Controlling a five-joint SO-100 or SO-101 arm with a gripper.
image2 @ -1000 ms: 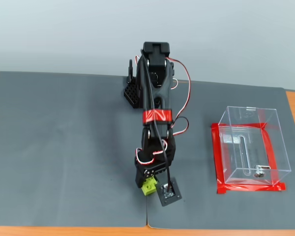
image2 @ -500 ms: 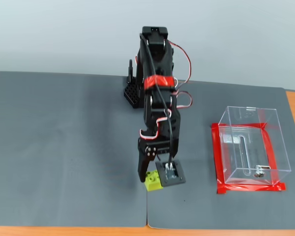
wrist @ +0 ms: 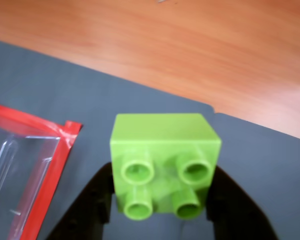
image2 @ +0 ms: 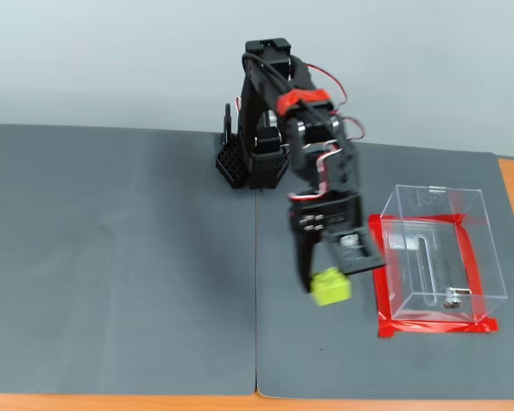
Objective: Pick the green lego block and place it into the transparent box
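- Block: small lime-green brick, square, four hollow round studs, glossy moulded plastic, crisp edges. Clamped between the jaws and carried clear of the mat, above its front-centre part, near the box's left wall in the fixed view.
- Jaws: black, matte, wedge-shaped; closed on the block's two opposite flat sides, studs facing the wrist camera.
- Handling, as judged: light, rigid, not fragile; smooth sides likely slippery, so flat side faces give the surest hold; studs a poor place to pinch. Present hold looks square, no visible tilt.
- Box: clear thin-walled plastic, rectangular, open top; slot and small metal fitting at base. Probably light and easily nudged by a knock on the rim. Stands near the mat's right edge.
- Tape: red, glossy, framing the box base; corner also seen in the wrist view.
- Mat: dark grey, fine-textured, two sheets meeting at a centre seam.
- Tabletop: orange-brown wood grain, showing beyond the mat's front edge.
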